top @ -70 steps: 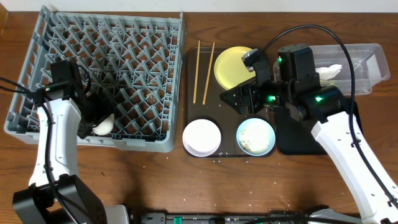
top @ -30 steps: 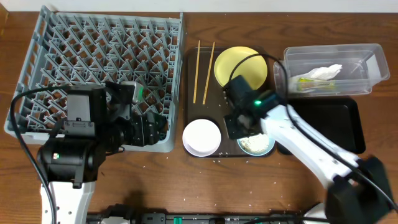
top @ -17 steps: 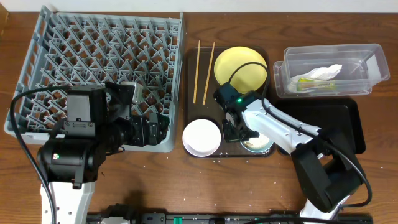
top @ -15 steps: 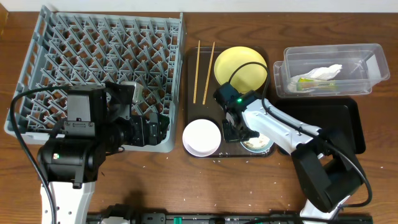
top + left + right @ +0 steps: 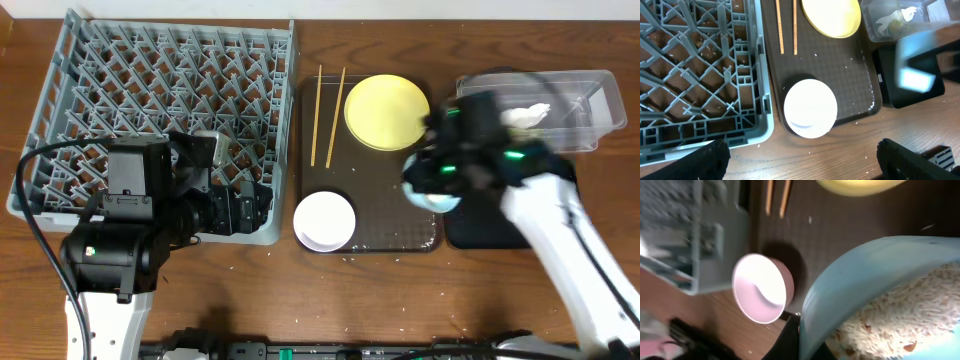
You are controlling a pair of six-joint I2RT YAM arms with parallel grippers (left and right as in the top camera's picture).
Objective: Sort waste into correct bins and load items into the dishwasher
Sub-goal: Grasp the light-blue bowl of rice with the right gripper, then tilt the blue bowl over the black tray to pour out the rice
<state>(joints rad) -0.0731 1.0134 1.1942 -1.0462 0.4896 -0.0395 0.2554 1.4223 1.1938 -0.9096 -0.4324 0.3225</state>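
Observation:
My right gripper [image 5: 425, 186] is shut on the rim of the light blue bowl [image 5: 436, 192], held tilted above the right end of the brown tray [image 5: 372, 200]. Whitish rice scraps [image 5: 900, 315] fill the bowl, and one finger [image 5: 790, 339] presses its rim. My left gripper [image 5: 240, 210] hangs open and empty over the front right corner of the grey dishwasher rack [image 5: 150, 110]. The white bowl [image 5: 325, 220], yellow plate [image 5: 387, 110] and two chopsticks [image 5: 320, 115] lie on the brown tray. The clear tub [image 5: 575, 110] holds the white napkin [image 5: 525, 115].
The black tray [image 5: 500, 225] lies right of the brown tray, partly under my right arm. In the left wrist view the white bowl [image 5: 810, 107] sits between my wide-apart fingers [image 5: 690, 162], beside the rack's edge [image 5: 760, 100]. Rice grains dot the wooden table.
My right gripper has shut on the light blue bowl's rim and lifted it off the brown tray, swinging right toward the bins. The left arm has risen and moved right.

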